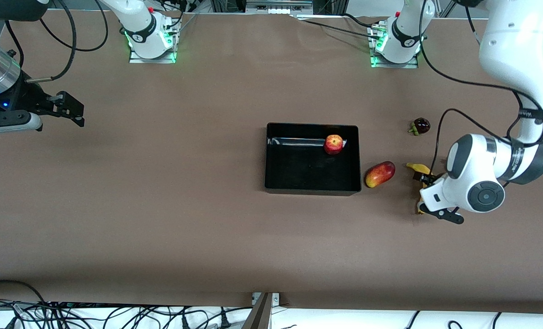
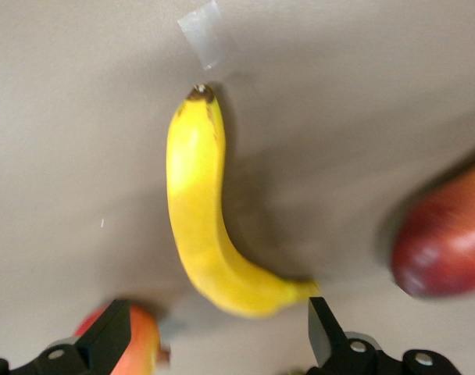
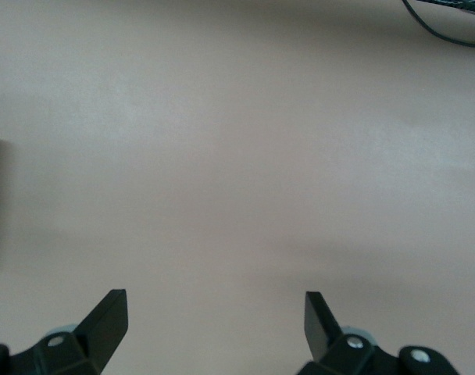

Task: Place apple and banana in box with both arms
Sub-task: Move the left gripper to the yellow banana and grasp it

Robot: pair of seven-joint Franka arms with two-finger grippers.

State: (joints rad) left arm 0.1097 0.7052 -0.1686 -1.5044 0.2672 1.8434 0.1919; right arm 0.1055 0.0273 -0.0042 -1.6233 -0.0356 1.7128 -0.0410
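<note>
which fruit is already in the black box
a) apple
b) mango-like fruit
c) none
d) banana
a, the apple sits inside the box near its wall farthest from the front camera, while the banana lies on the table under the open left tool and the mango-like fruit lies beside the box.
</note>
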